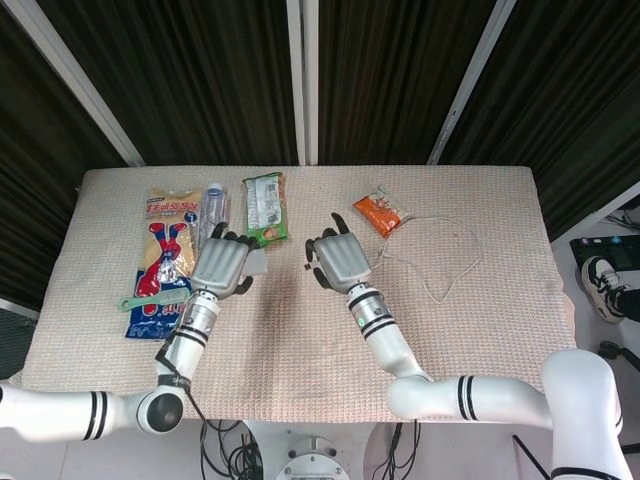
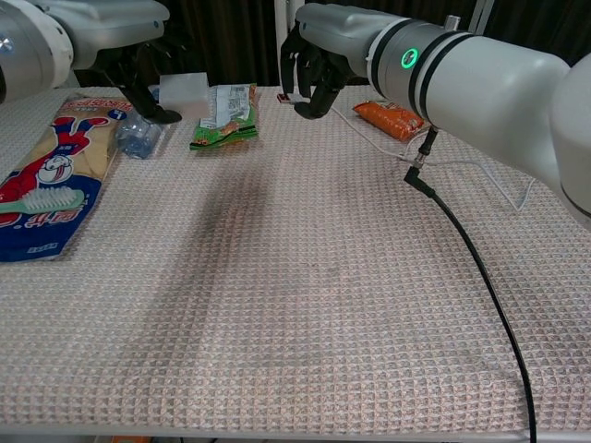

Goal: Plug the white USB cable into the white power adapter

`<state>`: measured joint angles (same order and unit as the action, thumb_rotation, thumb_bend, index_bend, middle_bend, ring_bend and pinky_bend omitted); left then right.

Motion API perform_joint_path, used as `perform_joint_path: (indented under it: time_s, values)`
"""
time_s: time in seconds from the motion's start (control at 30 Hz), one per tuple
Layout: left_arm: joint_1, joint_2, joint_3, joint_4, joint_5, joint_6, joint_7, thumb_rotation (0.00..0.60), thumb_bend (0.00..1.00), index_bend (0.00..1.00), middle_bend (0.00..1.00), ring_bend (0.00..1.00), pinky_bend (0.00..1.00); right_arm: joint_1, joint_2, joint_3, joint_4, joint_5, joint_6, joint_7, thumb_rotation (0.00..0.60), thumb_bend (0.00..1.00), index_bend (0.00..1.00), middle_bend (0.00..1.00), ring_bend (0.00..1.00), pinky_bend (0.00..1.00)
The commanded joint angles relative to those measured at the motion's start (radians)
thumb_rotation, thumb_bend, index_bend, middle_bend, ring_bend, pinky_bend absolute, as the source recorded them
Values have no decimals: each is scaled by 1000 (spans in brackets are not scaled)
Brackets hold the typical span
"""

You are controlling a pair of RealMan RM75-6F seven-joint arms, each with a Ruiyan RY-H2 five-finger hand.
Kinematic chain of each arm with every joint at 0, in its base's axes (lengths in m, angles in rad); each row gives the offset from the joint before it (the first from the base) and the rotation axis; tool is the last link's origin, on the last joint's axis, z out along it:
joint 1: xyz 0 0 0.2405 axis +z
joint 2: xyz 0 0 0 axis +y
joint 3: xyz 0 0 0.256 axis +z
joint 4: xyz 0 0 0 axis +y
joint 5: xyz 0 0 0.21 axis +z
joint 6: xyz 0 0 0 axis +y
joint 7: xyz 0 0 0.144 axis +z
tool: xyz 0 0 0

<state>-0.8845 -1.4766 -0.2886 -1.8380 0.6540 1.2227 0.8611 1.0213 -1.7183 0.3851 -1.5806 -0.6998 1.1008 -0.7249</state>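
While I log this station, both hands hang raised over the middle-left of the worktop [image 1: 330, 340], near each other but apart.

Item 1: left hand [image 1: 222, 268], its dark fingers [image 2: 148, 83] wrapped around the white power adapter [image 2: 182, 89], a smooth boxy block held clear of the cloth.

Item 2: right hand [image 1: 340, 260], fingers [image 2: 309, 78] curled in, pinching the plug end of the white USB cable [image 1: 440, 262]. The plug is small, and I can only just make it out at the fingertips in the chest view. From there the thin cord trails back to a loose loop lying on the right part of the worktop.

Item 3: green snack packet [image 1: 265, 208], flat and glossy, lying at the far side just behind the gap between the two hands.

Item 4: orange snack packet [image 1: 378, 214], crinkled, beside the cable loop.

Item 5: clear plastic bottle [image 1: 212, 205] on its side, left of the green packet.

Item 6: long flat red, yellow and blue printed package [image 1: 165, 255], with a pale green toothbrush [image 2: 42, 198] lying across its near end.

Item 7: black lead [image 2: 471, 268] from the right arm, hanging across the chest view.

Surface: beige waffle-weave cloth covers the whole worktop. Room: dark ribbed panels behind, divided by pale metal bars.
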Motion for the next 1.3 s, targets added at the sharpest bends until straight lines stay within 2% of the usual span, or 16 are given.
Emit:
perform_joint_path:
  time_s: [0.03,0.53,1.3]
  values:
    - [-24,-16,-7,-3,-31,20,29,587,350,442,460,276,130,22,-29,16,19,19,31,-16,600,402,606,492,284,0]
    - [-111,-47,-45,-10,-164,71,97,587,342,450,471,292,136,79,-117,55,102,79,95,-49,600,403,611,492,287,0]
    - [-199,-97,-50,2,-237,150,181,586,343,457,480,297,137,115,-168,83,158,106,104,-61,600,402,612,492,287,0]
